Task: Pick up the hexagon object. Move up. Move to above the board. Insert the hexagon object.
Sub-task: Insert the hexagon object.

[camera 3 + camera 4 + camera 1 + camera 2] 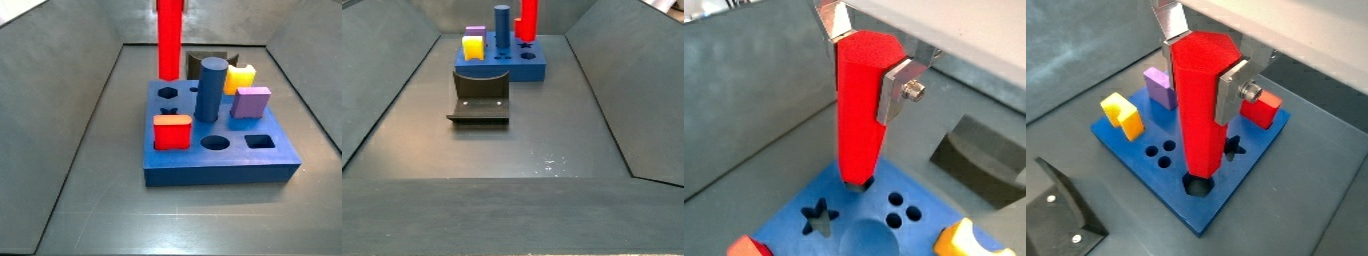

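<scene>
Both wrist views look steeply down past the gripper (867, 68) onto the board (1253, 165), close in. A side view sits near and high before the board (221, 165); another looks from afar, board (513, 70) at 12 o'clock.

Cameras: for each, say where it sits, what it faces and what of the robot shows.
Wrist views: both ride by the gripper, looking down the red rod to the board; silver fingers show.
Side views: one looks from near the board, one from beyond the fixture; only fingertips visible, at the near view's top edge.
All share rod and board.
</scene>
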You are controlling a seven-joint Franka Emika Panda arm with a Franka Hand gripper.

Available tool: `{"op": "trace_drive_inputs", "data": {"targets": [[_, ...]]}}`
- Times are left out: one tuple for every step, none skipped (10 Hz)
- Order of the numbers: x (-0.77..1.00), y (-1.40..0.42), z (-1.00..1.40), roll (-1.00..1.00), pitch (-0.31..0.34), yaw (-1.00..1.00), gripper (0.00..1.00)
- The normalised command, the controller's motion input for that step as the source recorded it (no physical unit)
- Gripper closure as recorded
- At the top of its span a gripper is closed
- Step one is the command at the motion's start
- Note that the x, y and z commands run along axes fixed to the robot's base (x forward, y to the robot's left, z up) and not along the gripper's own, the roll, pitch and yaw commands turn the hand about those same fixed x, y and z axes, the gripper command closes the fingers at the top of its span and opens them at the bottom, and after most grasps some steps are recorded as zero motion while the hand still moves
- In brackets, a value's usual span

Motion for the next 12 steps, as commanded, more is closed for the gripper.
{"op": "trace_drive_inputs", "data": {"targets": [[0.05, 0.05, -0.76, 0.00, -0.121, 0.02, 1.00], [0.00, 0.05, -0.70, 0.00, -0.119, 0.02, 1.00], [0.00, 0.06, -0.68, 0.00, -0.136, 0.03, 1.00], [0.00, 0.07, -0.60, 0.01, -0.124, 0.04, 1.00], [0.00, 0.09, -0.43, 0.13, -0.039, 0.07, 1.00], [0.00, 0.12, -0.27, 0.21, 0.000, 0.09, 1.00], [0.00, 0.18, -0.22, 0.20, 0.000, 0.12, 1.00], [0.00, 0.13, -0.19, 0.22, 0.000, 0.13, 1.00], [0.00, 0.08, -0.23, 0.17, 0.000, 0.14, 1.00], [0.00, 0.04, -0.30, 0.15, 0.000, 0.12, 1.00], [-0.02, 0.00, -0.36, 0.15, -0.017, 0.15, 1.00], [-0.06, 0.00, -0.31, 0.19, -0.016, 0.20, 1.00]]}}
